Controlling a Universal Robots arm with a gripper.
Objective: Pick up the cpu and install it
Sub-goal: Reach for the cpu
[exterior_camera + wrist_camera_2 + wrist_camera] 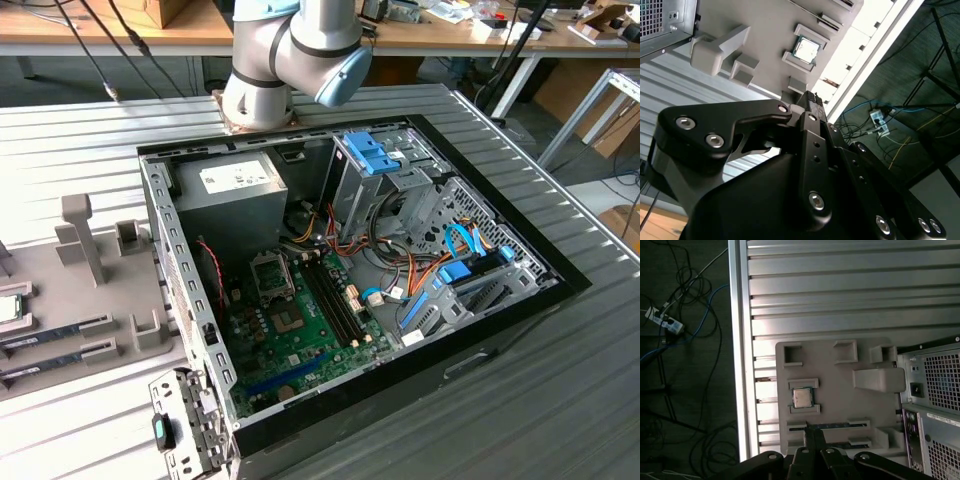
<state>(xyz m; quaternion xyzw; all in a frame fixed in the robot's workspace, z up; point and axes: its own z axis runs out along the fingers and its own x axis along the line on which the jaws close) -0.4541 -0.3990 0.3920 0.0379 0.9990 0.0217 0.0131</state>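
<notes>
The cpu [801, 398] is a small square chip with a silvery top. It lies flat in a recess of the grey holder tray [840, 370], which rests on the ribbed metal table beside the computer case. It also shows as the cpu [806, 49] and, at the exterior view's left edge, as the cpu [8, 308]. My gripper [813, 434] hangs well above the tray, apart from the chip, its black fingers [811, 98] shut together with nothing between them. In the open case, the green motherboard [300, 345] carries a silvery-framed socket [271, 277].
The open case [350, 270] holds a grey power-supply box [235, 190], blue-latched drive cages [375, 155] and cables. Memory sticks [50, 335] lie in the tray's slots, with upright posts [82, 235] nearby. The table's edge [740, 365] drops to a floor with cables.
</notes>
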